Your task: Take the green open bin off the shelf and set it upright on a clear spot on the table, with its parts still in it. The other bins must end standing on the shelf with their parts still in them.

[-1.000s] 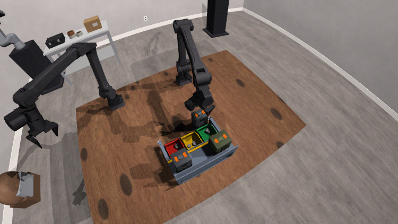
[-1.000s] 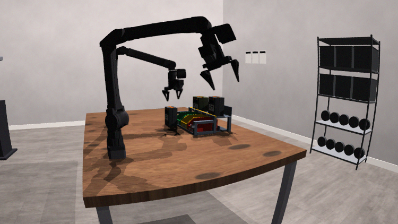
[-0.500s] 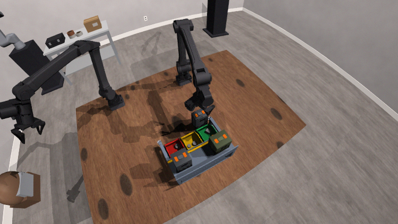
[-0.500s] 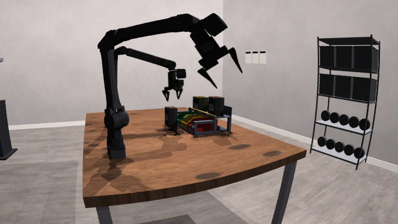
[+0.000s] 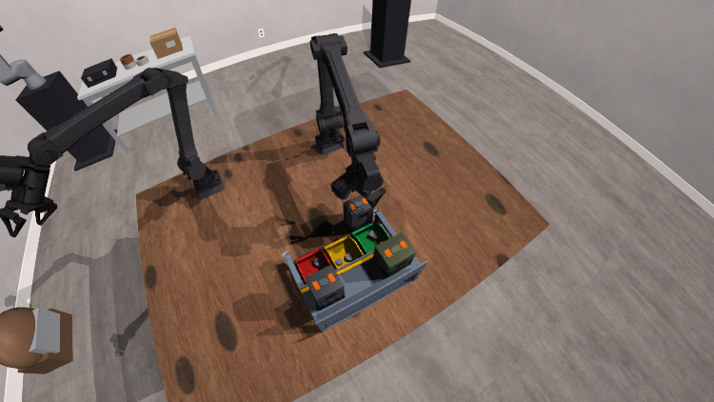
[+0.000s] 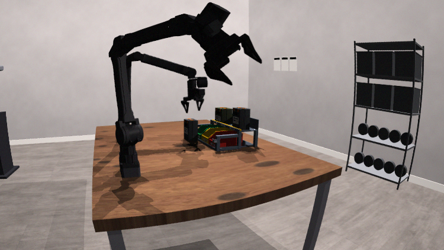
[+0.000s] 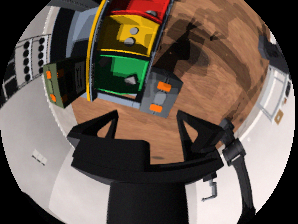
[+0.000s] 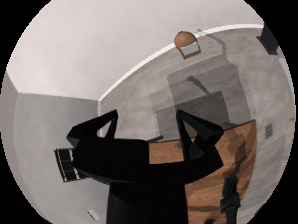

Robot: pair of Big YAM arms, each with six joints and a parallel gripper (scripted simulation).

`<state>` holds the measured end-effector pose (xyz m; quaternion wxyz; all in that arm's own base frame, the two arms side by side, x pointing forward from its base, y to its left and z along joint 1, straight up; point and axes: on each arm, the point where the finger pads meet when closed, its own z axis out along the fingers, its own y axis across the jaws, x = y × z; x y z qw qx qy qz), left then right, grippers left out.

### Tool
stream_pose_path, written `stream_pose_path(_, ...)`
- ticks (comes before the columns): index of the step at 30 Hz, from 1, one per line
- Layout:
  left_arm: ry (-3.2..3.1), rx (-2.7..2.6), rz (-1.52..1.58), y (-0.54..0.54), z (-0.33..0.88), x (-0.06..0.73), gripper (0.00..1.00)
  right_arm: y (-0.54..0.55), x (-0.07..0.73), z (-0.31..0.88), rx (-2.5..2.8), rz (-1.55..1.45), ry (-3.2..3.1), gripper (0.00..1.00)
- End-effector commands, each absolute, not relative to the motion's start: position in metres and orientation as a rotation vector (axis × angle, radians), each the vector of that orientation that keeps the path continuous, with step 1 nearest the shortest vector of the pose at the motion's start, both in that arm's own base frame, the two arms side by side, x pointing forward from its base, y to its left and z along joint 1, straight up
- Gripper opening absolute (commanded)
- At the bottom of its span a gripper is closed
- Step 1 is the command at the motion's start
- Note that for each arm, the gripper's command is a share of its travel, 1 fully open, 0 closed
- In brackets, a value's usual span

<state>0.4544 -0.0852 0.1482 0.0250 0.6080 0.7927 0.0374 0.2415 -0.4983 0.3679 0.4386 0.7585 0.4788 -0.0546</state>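
Hanging far off, the right gripper (image 5: 27,228) (image 6: 245,73) (image 8: 147,112) is wide open with nothing in it. Past it, the green bin (image 5: 363,239) (image 6: 203,127) (image 7: 112,71) sits on the shelf (image 5: 360,288) (image 6: 256,139) (image 7: 119,100), beside a dark box (image 5: 358,215) (image 6: 190,130) (image 7: 160,98). Much nearer, the left gripper (image 5: 358,198) (image 6: 192,111) (image 7: 147,113) is wide open too, empty.

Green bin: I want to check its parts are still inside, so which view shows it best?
Left wrist: it looks into the green bin. Top shows it smaller; exterior, only its side; right wrist, none.

grey walls, perhaps plaster; black storage rack (image 6: 412,93) beside one
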Motion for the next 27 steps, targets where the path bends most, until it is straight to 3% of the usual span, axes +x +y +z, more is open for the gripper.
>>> stream_pose_path(1, 2.425, 1.858, 0.139, -0.087, 0.162, 0.465, 1.00, -0.516, 0.212, 0.399, 1.713, -0.272, 1.222, 1.00)
stream_pose_path(27, 2.425, 1.858, 0.139, -0.087, 0.162, 0.465, 1.00, -0.551, 0.063, 0.473, 1.319, -0.927, 1.225, 1.00)
